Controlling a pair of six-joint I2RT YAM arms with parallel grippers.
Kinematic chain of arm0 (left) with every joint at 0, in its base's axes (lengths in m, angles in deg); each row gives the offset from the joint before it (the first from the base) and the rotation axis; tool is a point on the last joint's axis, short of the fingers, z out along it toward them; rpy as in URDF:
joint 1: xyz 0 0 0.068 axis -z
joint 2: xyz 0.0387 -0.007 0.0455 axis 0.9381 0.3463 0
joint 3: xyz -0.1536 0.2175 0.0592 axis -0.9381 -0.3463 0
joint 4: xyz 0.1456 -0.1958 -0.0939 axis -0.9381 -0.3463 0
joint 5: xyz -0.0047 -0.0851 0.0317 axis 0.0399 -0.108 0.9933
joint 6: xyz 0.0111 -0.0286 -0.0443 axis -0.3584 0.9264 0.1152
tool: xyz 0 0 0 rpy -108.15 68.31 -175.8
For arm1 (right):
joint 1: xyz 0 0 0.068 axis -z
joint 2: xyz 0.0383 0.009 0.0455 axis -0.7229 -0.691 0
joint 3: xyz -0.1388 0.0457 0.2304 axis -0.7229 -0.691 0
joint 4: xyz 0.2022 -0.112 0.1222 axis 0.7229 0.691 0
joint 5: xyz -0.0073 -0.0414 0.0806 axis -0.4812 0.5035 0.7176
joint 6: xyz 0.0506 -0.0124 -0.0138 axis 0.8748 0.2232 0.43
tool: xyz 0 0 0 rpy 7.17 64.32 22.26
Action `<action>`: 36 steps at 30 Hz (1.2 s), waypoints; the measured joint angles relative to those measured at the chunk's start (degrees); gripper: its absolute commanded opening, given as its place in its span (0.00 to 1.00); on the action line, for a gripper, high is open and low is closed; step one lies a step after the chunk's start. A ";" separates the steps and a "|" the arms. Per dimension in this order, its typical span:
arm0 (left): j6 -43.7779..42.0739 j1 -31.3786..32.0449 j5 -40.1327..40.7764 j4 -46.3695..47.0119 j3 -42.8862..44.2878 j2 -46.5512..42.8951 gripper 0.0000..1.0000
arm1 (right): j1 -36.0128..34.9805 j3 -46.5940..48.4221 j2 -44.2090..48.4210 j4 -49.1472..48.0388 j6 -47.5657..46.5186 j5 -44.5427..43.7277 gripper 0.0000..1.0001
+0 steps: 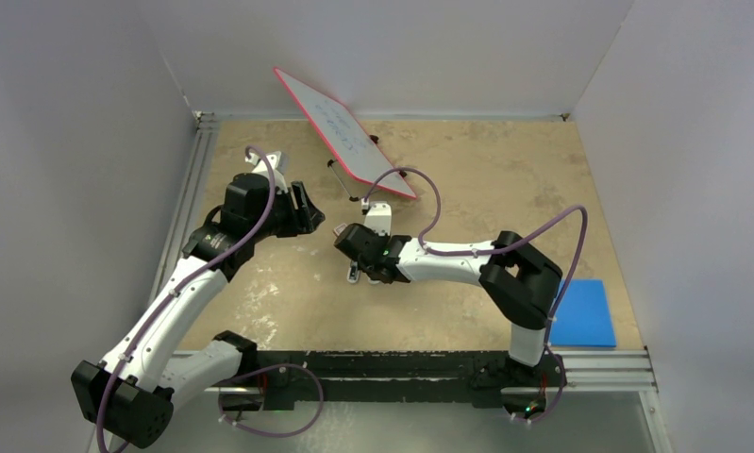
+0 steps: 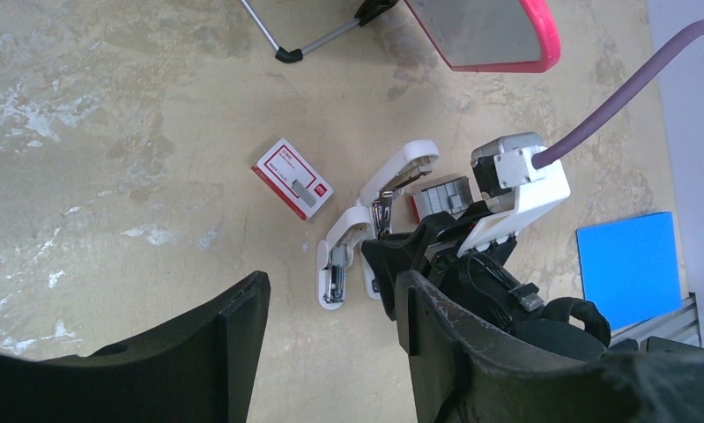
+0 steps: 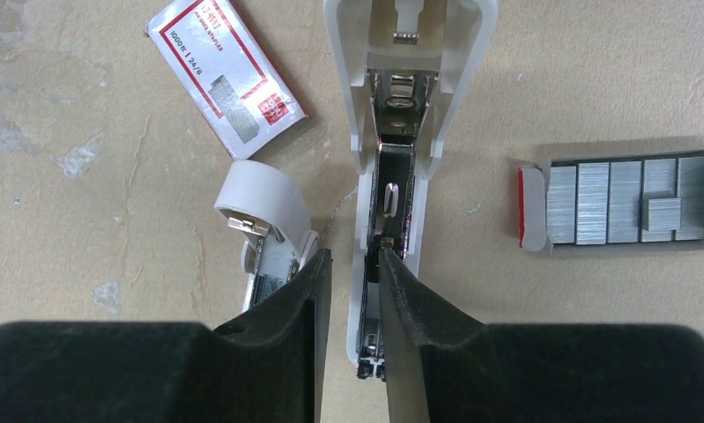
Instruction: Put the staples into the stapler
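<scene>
The top external camera looks steeply down from behind both arms over the whole table (image 1: 486, 189); left wrist views from moderate height, right wrist from very close, both sharing the opened stapler (image 2: 370, 220) and staples box (image 2: 292, 179)

"The stapler (image 3: 401, 176) lies on the table, small, white, swung wide open at the hinge, with its metal channel facing up."

"And the staples?"

"The red-and-white box (image 3: 226, 72) lies flat beside it, label up, not touching. The tray (image 3: 626, 201) is out on the stapler's other side, grey strips packed side by side, one short piece on top."
</scene>
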 measured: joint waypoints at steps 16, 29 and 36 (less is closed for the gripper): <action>0.00 0.00 0.00 0.00 0.00 0.00 0.55 | 0.02 -0.72 0.09 -0.85 0.09 0.96 0.28; 0.00 0.00 0.00 0.00 0.00 0.00 0.55 | 0.02 -0.59 0.09 -0.39 0.46 1.73 0.33; 0.00 0.00 0.00 0.00 0.00 0.00 0.55 | 0.02 -0.59 0.11 -0.35 0.50 2.60 0.34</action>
